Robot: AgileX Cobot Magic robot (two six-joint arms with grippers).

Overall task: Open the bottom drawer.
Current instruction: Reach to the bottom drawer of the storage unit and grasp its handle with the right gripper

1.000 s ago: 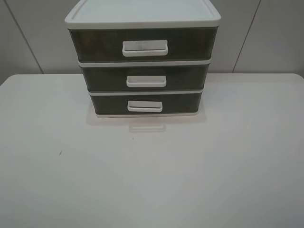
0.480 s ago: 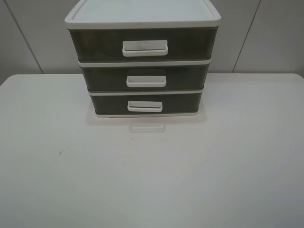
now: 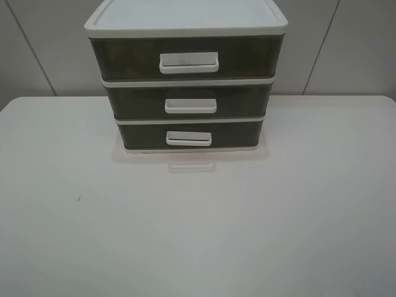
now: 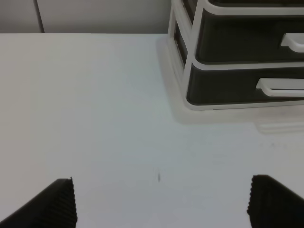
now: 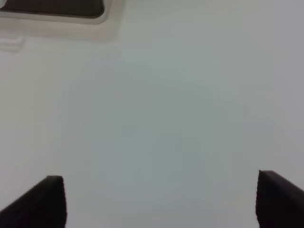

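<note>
The bottom drawer [image 3: 145, 135] is the lowest tier of a white-framed three-drawer unit [image 3: 185, 25] at the back middle of the table. It is dark brown, shut flush with the frame, with a white loop handle [image 3: 189, 138]. The left wrist view shows the drawer [image 4: 223, 88] and part of its handle [image 4: 280, 86], well ahead of my left gripper [image 4: 161, 202], which is open and empty over bare table. My right gripper [image 5: 159, 202] is open and empty over the table, with only a corner of the drawer unit [image 5: 57, 12] in its view. Neither gripper shows in the exterior high view.
Two matching drawers, the middle one [image 3: 139, 102] and the top one [image 3: 127, 59], sit above it, both shut. The white table [image 3: 198, 223] stretches in front of the unit. A small dark speck [image 3: 78, 198] lies on it at the left. A grey panelled wall stands behind.
</note>
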